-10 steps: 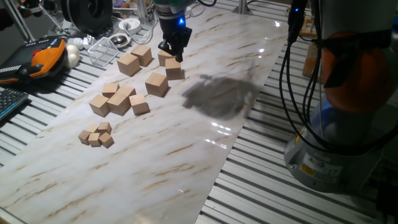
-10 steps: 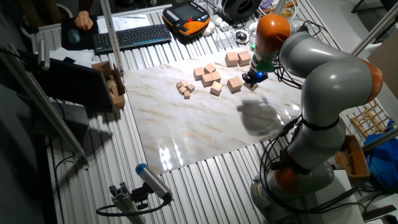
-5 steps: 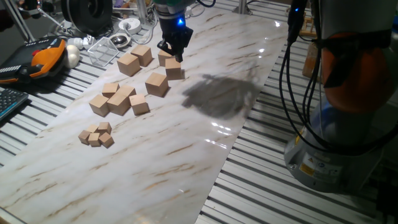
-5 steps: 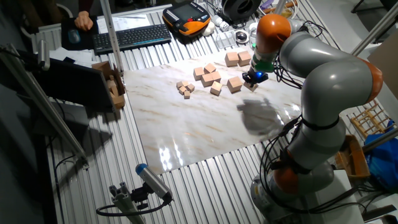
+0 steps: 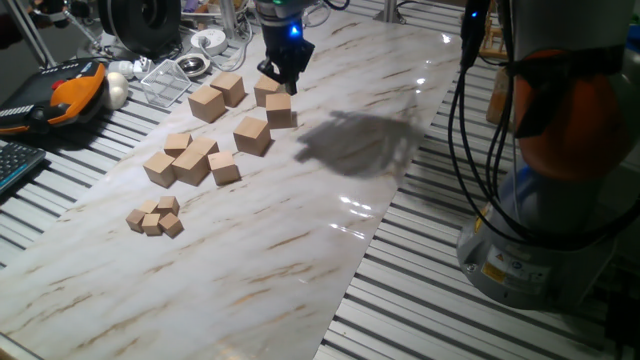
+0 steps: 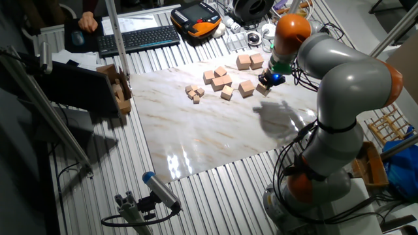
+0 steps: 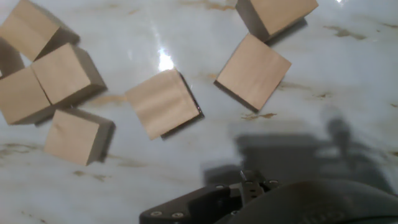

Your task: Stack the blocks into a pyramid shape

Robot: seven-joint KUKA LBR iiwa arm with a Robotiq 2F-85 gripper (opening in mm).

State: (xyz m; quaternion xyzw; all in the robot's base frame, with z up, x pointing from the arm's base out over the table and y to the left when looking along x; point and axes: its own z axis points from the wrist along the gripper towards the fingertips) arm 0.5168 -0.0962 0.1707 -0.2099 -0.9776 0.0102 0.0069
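Observation:
Several plain tan blocks lie loose on the marble sheet (image 5: 330,230), none stacked. Two blocks (image 5: 207,102) (image 5: 229,88) sit at the back left, one (image 5: 252,134) in the middle, and two (image 5: 280,110) (image 5: 267,92) lie near my gripper (image 5: 281,80). The gripper hangs well above the sheet, beside that pair, with its fingers closed and nothing between them. From the other side the gripper (image 6: 270,79) only looks to be over the block (image 6: 263,90). The hand view looks down on the middle block (image 7: 163,102) and the pair (image 7: 253,71) (image 7: 277,14); only dark gripper parts show at the bottom.
Medium wooden cubes (image 5: 190,160) cluster left of the middle block, also in the hand view (image 7: 67,73). Tiny cubes (image 5: 155,217) lie nearer the front. A teach pendant (image 5: 70,90), wire rack (image 5: 170,80) and keyboard (image 6: 137,39) border the sheet's far side.
The gripper has come down slightly and shifted a little toward the back beside the pair of blocks. Its shadow on the sheet has moved with it. No block has moved.

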